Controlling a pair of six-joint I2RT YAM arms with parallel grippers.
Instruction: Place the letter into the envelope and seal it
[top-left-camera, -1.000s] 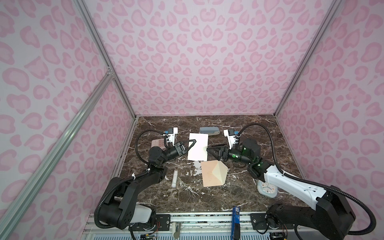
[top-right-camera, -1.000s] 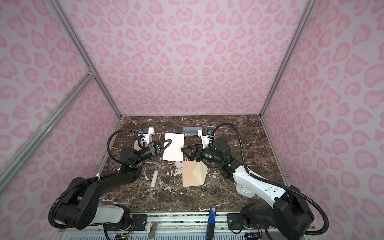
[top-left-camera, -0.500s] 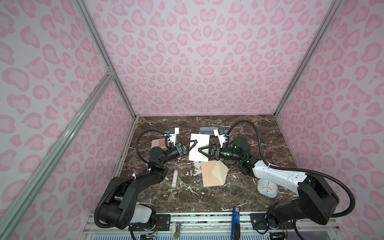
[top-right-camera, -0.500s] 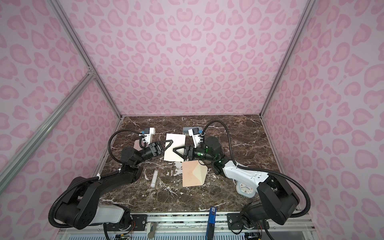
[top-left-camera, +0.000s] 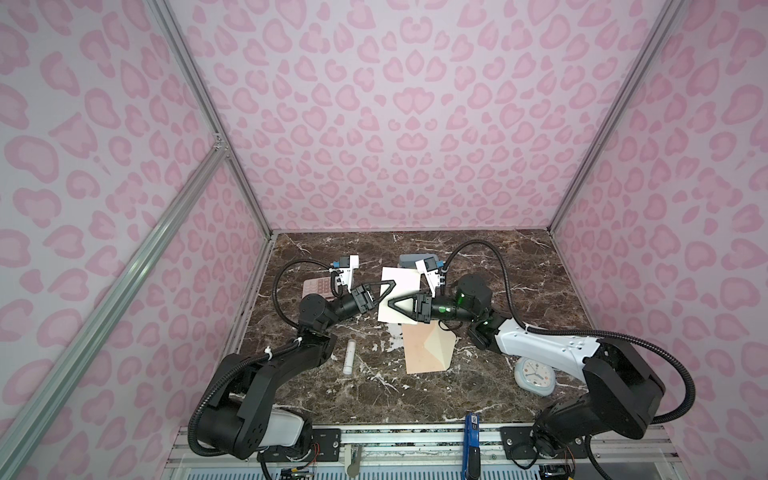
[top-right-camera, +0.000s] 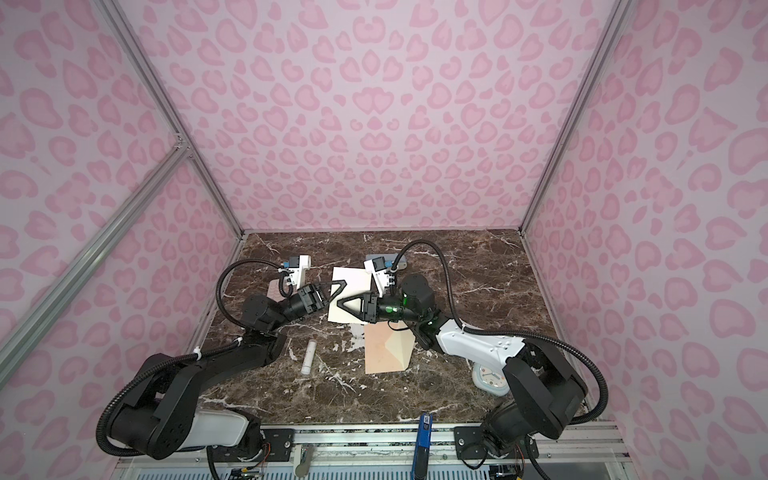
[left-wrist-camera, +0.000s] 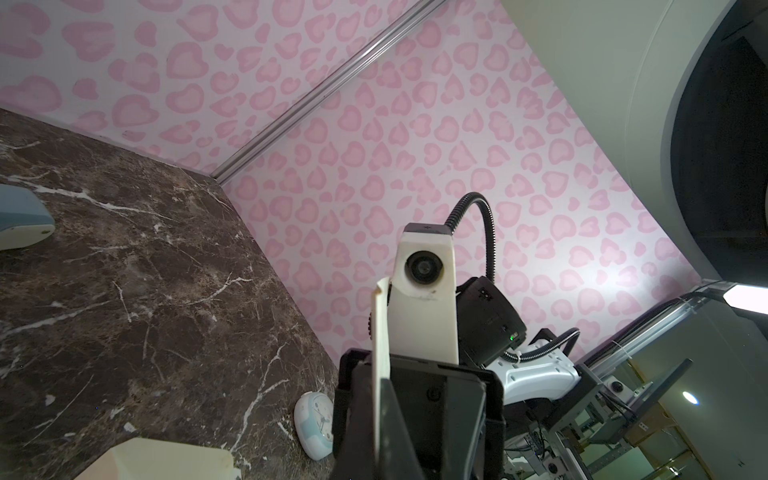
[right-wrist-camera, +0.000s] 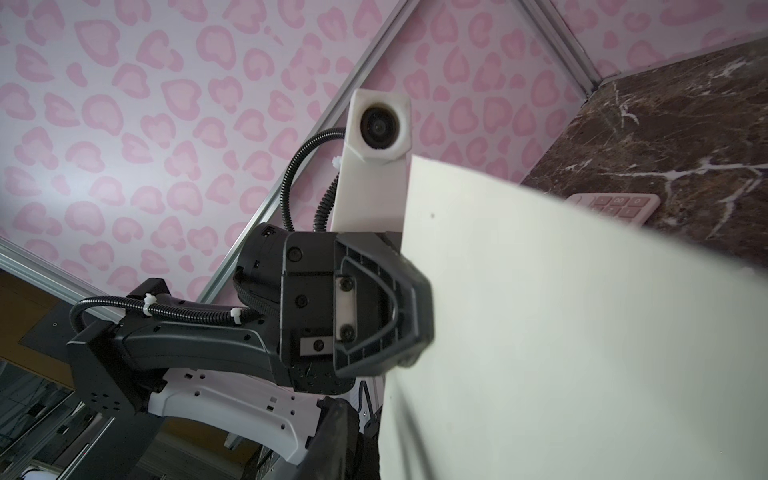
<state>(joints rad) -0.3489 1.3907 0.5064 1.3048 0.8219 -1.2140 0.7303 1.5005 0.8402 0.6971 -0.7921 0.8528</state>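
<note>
The letter (top-left-camera: 402, 286) (top-right-camera: 352, 286), a cream sheet, hangs tilted above the marble table (top-left-camera: 498, 270), just behind the envelope. My left gripper (top-left-camera: 388, 289) (top-right-camera: 341, 286) is shut on its left edge; the left wrist view shows the sheet (left-wrist-camera: 380, 353) edge-on in the jaws. My right gripper (top-left-camera: 392, 306) (top-right-camera: 343, 303) reaches across the sheet's lower part. In the right wrist view the letter (right-wrist-camera: 582, 332) fills the right side. One of the fingers (right-wrist-camera: 345, 436) stands a sliver off its edge and the other is hidden. The peach envelope (top-left-camera: 417, 355) (top-right-camera: 379, 353) lies flat, its flap (top-left-camera: 439, 343) open.
A white tube (top-left-camera: 349, 356) lies left of the envelope. A pale blue clock (top-left-camera: 535, 376) sits under the right arm. A pink calculator (top-left-camera: 316, 286) lies behind the left arm, and a grey-blue object (top-left-camera: 409, 261) is at the back. Patterned walls close three sides.
My right gripper has swung left from beside the letter onto its lower part, and its jaws have narrowed. The left gripper and the letter have hardly moved.
</note>
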